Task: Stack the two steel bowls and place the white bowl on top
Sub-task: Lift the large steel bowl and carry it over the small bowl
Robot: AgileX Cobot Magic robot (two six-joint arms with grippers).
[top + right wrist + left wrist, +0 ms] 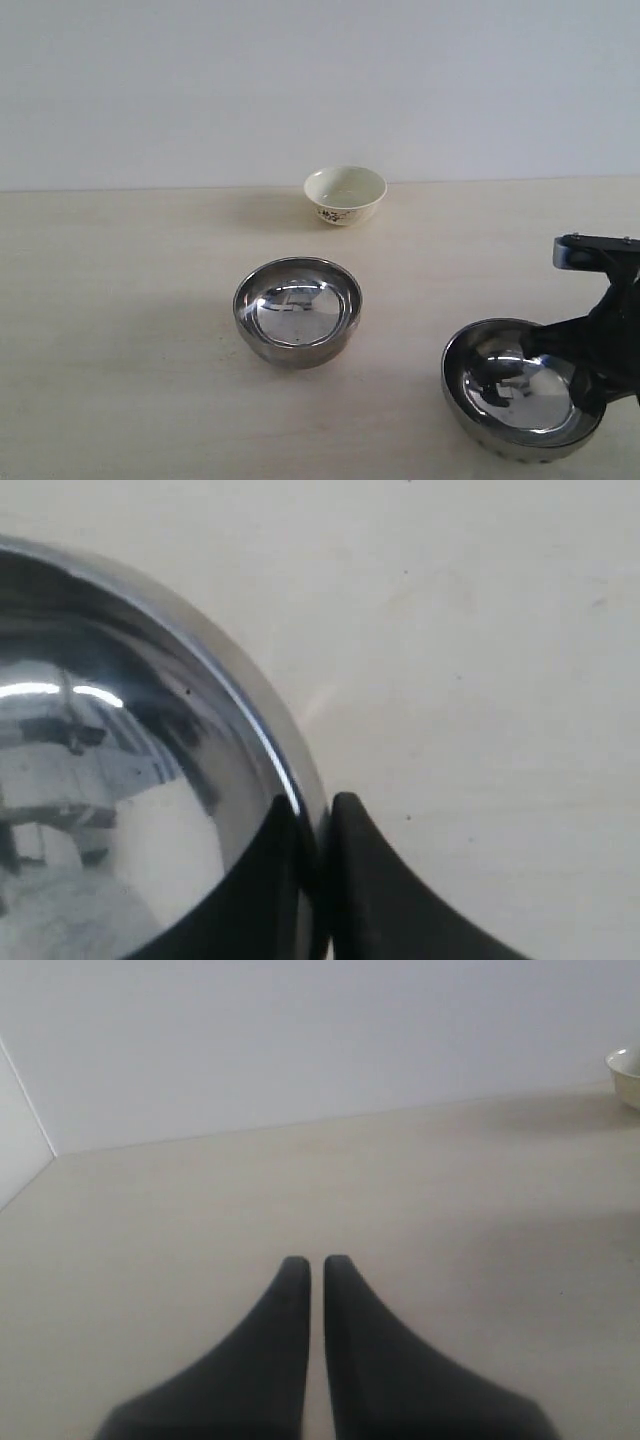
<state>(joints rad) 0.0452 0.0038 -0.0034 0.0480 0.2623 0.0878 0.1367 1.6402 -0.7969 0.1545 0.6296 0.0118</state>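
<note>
Exterior view, read from left to right. The left third of the frame shows only the pale table (pixel 110 330) below a plain white wall (pixel 300 80).

At the centre you find the centre steel bowl (pixel 298 312). It stands upright on the table with its mouth up, and nothing touches it.

Just right of centre, in the upper middle of the frame near the line where table meets wall, stands the white bowl (pixel 345 194). It is upright, its dark pattern faces you, and it is well apart from both metal bowls.

In the lower right corner lies the lower-right steel bowl (pixel 520 390), with its rim looking slightly tilted. You cannot tell whether it rests on the table or hangs just above it. The right gripper (pixel 582 392) reaches in from the right edge and meets this bowl at its right rim.

Right wrist view. The right gripper (pixel 318 818) is closed down onto the rim of the lower-right steel bowl (pixel 120 730). One finger sits inside the bowl and the other outside, with only the thin wall between them.

Left wrist view. The left gripper (pixel 316 1265) is over bare table. Its two fingers are drawn almost together, only a narrow slit parts them, and nothing is held. A sliver of the white bowl (pixel 626 1072) shows at the frame's edge, far from the fingers.
</note>
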